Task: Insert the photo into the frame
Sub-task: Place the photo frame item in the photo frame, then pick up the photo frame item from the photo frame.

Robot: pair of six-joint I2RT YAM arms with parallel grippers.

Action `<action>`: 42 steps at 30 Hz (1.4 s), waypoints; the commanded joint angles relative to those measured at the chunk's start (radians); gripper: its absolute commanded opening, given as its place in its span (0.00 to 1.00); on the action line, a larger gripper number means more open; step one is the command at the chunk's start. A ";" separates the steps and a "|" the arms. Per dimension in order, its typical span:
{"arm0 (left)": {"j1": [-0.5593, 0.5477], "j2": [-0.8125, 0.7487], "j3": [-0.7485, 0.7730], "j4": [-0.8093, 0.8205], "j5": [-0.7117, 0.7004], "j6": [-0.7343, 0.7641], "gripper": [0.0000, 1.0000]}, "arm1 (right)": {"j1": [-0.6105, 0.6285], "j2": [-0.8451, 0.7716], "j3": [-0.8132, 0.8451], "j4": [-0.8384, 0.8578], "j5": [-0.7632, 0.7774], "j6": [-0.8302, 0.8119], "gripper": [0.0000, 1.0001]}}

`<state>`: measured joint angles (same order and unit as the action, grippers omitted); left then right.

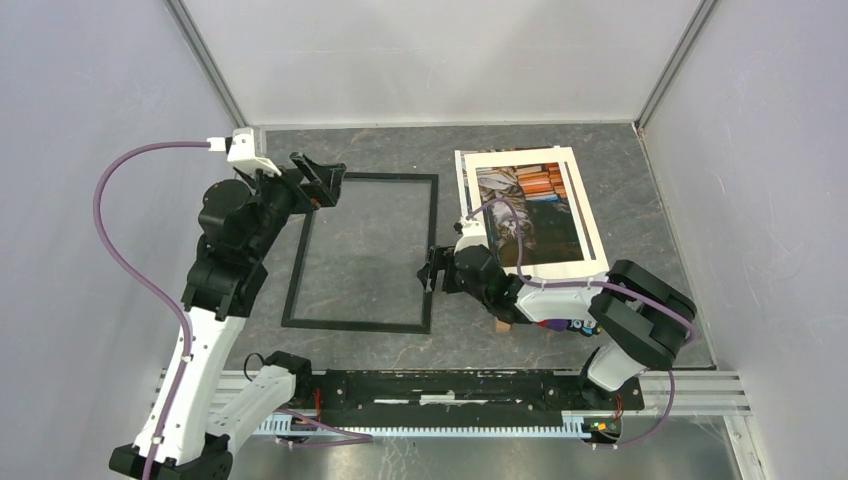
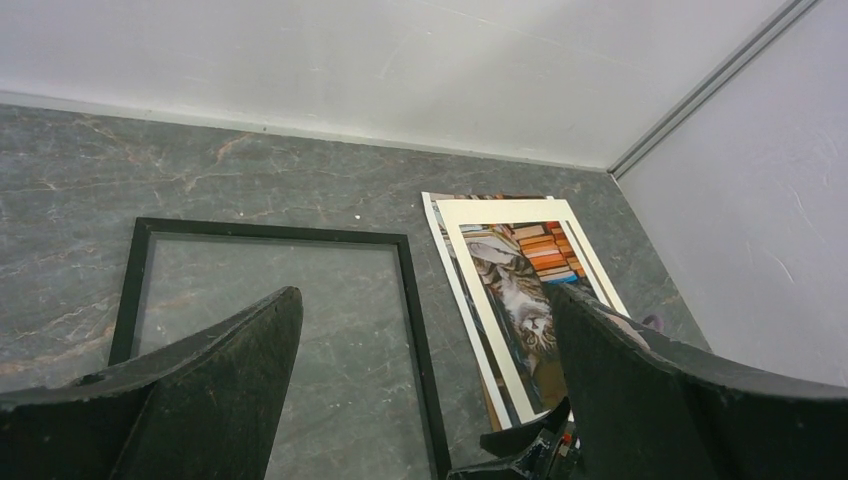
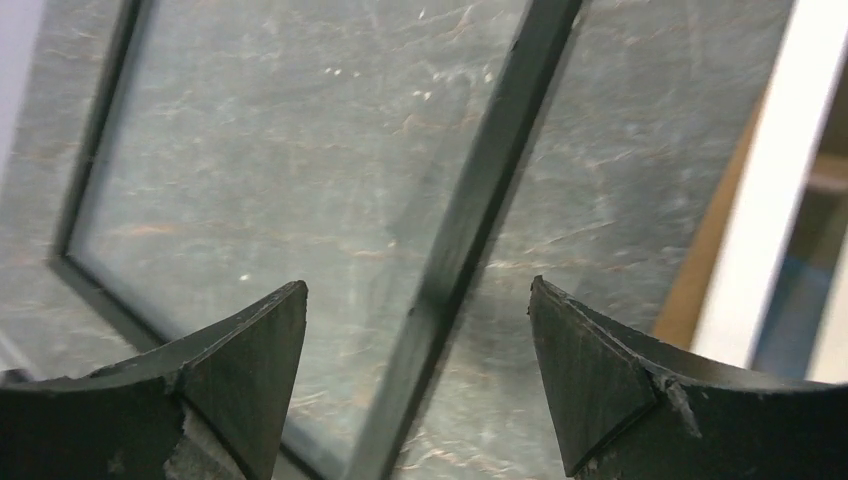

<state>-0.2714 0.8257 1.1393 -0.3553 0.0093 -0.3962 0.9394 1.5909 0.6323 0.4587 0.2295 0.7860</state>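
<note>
The thin black frame (image 1: 431,240) lies flat on the dark stone table, left of centre; it also shows in the left wrist view (image 2: 411,300) and the right wrist view (image 3: 480,190). The photo (image 1: 525,205), a cat among books under a white mat border, lies to its right on a brown board, and shows in the left wrist view (image 2: 520,290). My right gripper (image 1: 430,268) is open and empty, low over the frame's right bar, its jaws either side of it. My left gripper (image 1: 322,178) is open and empty above the frame's far left corner.
A brown backing board edge (image 1: 503,323) sticks out under the photo near my right arm. White walls close the table at the back and both sides. The photo's mat edge (image 3: 775,190) shows at the right of the right wrist view.
</note>
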 commanded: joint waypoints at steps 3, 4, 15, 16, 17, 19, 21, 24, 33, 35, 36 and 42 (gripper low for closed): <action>0.022 0.035 -0.006 0.063 0.059 -0.087 1.00 | -0.013 -0.044 0.038 0.002 0.111 -0.336 0.87; 0.023 0.039 -0.008 0.066 0.066 -0.093 1.00 | -0.016 -0.050 0.028 0.020 0.105 -0.352 0.87; 0.023 0.129 -0.030 0.105 0.179 -0.161 1.00 | -0.090 -0.065 -0.030 0.110 0.018 -0.438 0.86; 0.022 0.140 -0.031 0.107 0.190 -0.167 1.00 | -0.103 -0.072 -0.037 0.110 0.026 -0.445 0.85; 0.022 0.153 -0.032 0.109 0.208 -0.173 1.00 | -0.117 -0.087 -0.052 0.113 0.039 -0.457 0.85; 0.021 0.188 -0.030 0.114 0.244 -0.190 1.00 | -0.144 -0.118 -0.074 0.105 0.080 -0.478 0.85; 0.021 0.233 -0.027 0.117 0.283 -0.204 1.00 | -0.173 -0.152 -0.103 0.103 0.127 -0.499 0.85; 0.018 0.312 -0.023 0.124 0.353 -0.227 1.00 | -0.217 -0.210 -0.151 0.105 0.207 -0.520 0.86; -0.143 0.536 -0.022 0.155 0.476 -0.272 1.00 | -0.364 -0.349 -0.141 0.016 0.369 -0.458 0.89; -0.216 0.586 -0.033 0.170 0.461 -0.300 1.00 | -0.413 -0.382 -0.144 0.015 0.359 -0.447 0.91; -0.258 0.604 -0.047 0.195 0.453 -0.324 1.00 | -0.451 -0.396 -0.149 0.020 0.324 -0.446 0.92; -0.402 0.734 -0.128 0.428 0.376 -0.487 1.00 | -0.619 -0.410 -0.206 0.014 0.087 -0.510 0.92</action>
<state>-0.6186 1.4845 1.0374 -0.1215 0.4225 -0.7345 0.3904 1.1908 0.4541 0.4690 0.4507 0.3138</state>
